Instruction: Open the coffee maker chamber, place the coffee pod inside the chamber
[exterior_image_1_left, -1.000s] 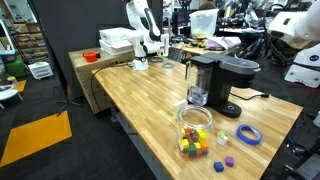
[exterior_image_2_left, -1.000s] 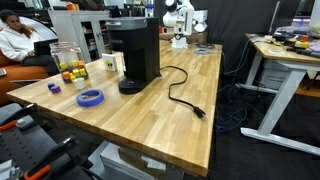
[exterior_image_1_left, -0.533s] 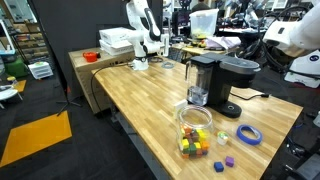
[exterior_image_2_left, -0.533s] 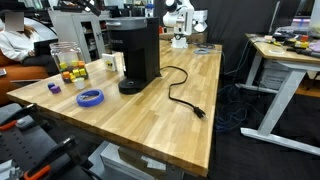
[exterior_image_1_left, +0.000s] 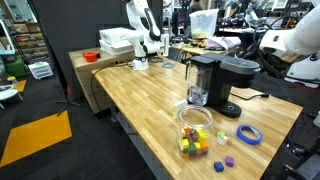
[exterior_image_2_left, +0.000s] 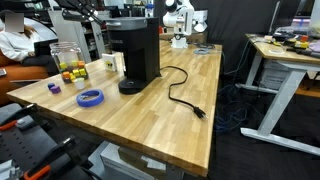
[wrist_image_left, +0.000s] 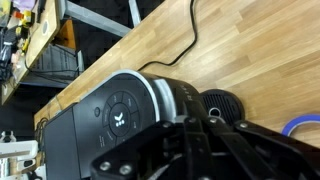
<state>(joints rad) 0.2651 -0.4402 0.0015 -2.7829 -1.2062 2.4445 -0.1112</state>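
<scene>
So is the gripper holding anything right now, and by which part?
Cannot tell: in the wrist view the gripper is a dark blur over the coffee maker chamber, its hold unclear.

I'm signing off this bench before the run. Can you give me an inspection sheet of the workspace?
Surface: wooden table, no spills seen.
Job's things: coffee maker, its chamber looks shut; coffee pod on the table.
Clutter: jar of coloured cubes, blue tape roll, loose cubes.
Gripper: gripper over the coffee maker; open or shut unclear.
Cables: power cord loose on the table, plug unconnected.
Surroundings: other desks, a seated person.
</scene>
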